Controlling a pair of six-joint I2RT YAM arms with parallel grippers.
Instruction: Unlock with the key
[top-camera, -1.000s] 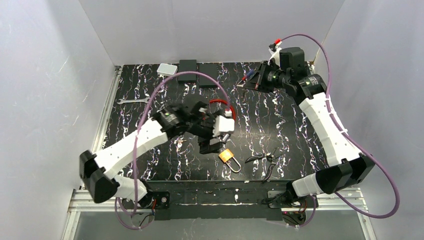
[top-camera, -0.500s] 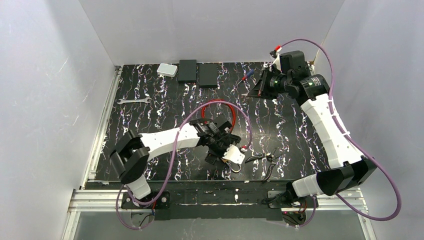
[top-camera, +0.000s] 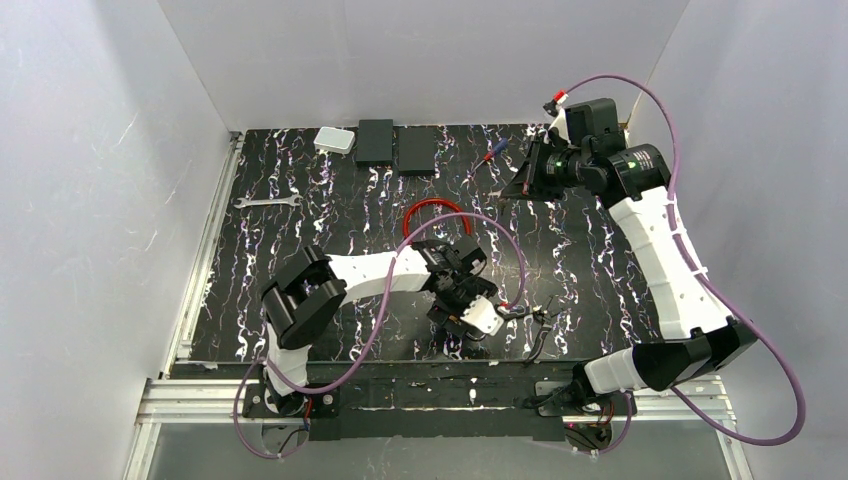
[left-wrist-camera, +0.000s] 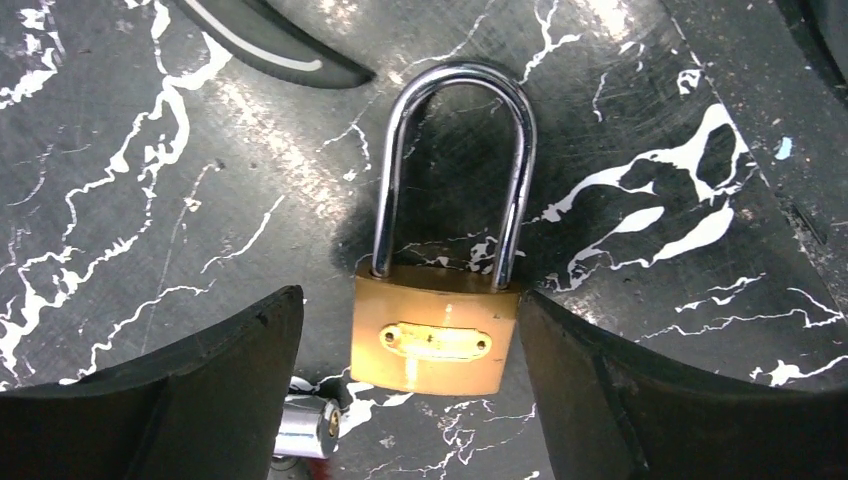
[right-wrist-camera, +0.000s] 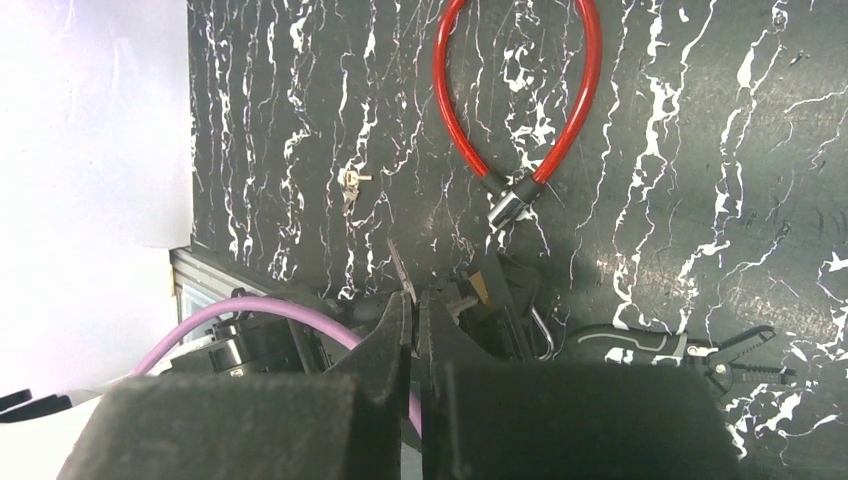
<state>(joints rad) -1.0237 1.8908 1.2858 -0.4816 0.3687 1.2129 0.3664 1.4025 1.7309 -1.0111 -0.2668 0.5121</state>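
A brass padlock (left-wrist-camera: 435, 342) with a steel shackle lies flat on the black marbled table (left-wrist-camera: 120, 200). My left gripper (left-wrist-camera: 408, 325) is open and low over it, one finger on each side of the brass body. The right-hand finger (left-wrist-camera: 600, 390) is almost against the body, and a gap shows on the other side. In the top view my left gripper (top-camera: 458, 332) covers the padlock. My right gripper (right-wrist-camera: 413, 300) hangs high at the back right (top-camera: 514, 189), shut on the key, whose thin blade (right-wrist-camera: 397, 262) sticks out past the fingertips.
A red cable lock (top-camera: 437, 212) lies just behind the left gripper, with its metal end (left-wrist-camera: 305, 425) beside the left finger. Pliers (top-camera: 535, 320) lie to the right. A wrench (top-camera: 265, 201), two black boxes (top-camera: 375, 142), a white box (top-camera: 334, 140) and a screwdriver (top-camera: 490, 155) sit farther back.
My left arm has swung toward the near edge and come down over the padlock, its open jaws now on either side of the body. My right gripper has drifted slightly right, still holding the key.
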